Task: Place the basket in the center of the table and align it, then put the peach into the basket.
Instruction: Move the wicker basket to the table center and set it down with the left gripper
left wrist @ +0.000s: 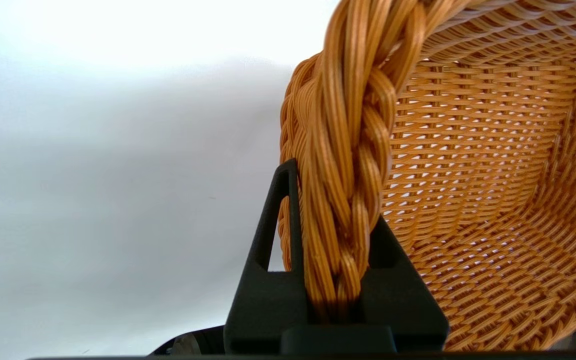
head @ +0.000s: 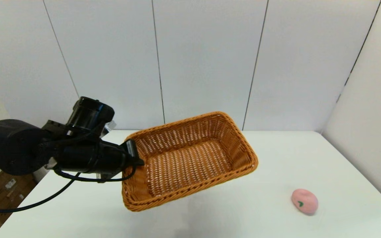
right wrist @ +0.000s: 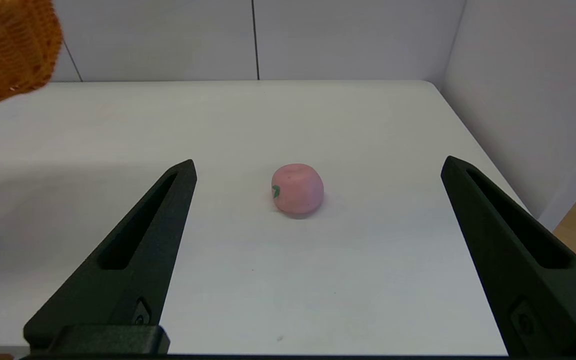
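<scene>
**Left gripper (head: pixel 134 155) carrying the rectangular orange-brown woven wicker basket (head: pixel 187 158) above the plain white tabletop (head: pixel 260 211).**

The left jaws are closed on the braided rim at one short end, one finger inside the wall and one outside, so the basket hangs tilted and clear of the surface, over the left-centre area. To finish this step well, it should be lowered level at the middle, its long sides squared to the tabletop's edges, and released only once the base rests flat; a one-sided hold may let it swing. The small pink toy peach (head: pixel 304 201) lies well apart, toward the right front. The right gripper (right wrist: pixel 318 165) waits near the peach, jaws wide open.
</scene>
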{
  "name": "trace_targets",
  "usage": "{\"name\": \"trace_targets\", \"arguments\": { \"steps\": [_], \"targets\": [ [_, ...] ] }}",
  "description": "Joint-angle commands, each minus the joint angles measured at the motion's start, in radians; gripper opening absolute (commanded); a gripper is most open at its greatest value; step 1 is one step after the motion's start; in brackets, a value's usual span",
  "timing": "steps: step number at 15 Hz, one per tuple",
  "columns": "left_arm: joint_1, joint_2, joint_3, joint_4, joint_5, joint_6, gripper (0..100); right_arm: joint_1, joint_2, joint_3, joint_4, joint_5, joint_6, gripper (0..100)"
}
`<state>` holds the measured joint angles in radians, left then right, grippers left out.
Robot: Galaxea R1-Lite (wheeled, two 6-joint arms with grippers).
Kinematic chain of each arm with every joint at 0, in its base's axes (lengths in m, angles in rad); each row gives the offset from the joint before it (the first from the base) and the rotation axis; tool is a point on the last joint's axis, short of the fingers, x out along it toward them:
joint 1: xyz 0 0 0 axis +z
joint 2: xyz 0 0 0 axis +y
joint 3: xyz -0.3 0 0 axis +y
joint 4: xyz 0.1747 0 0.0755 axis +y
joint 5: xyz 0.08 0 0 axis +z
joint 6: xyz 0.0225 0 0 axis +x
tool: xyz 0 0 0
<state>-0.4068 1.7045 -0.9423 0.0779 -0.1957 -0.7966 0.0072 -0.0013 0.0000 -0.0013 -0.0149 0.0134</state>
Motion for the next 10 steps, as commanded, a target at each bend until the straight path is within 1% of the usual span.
{"name": "trace_targets", "arguments": {
  "steps": [1,5,6,7,10],
  "targets": [
    [-0.056,0.17,-0.046,-0.017,-0.016,0.046,0,0.0,0.001,0.0,0.0,0.0,0.0,100],
    [-0.056,0.268,-0.047,-0.084,-0.053,0.139,0,0.0,0.001,0.0,0.0,0.0,0.0,100],
    [-0.056,0.285,-0.05,-0.107,-0.074,0.151,0,0.0,0.001,0.0,0.0,0.0,0.0,100],
    [-0.056,0.299,-0.058,-0.116,-0.088,0.151,0,0.0,0.001,0.0,0.0,0.0,0.0,100],
    [-0.053,0.348,-0.092,-0.118,-0.09,0.177,0,0.0,0.001,0.0,0.0,0.0,0.002,100]
  ]
}}
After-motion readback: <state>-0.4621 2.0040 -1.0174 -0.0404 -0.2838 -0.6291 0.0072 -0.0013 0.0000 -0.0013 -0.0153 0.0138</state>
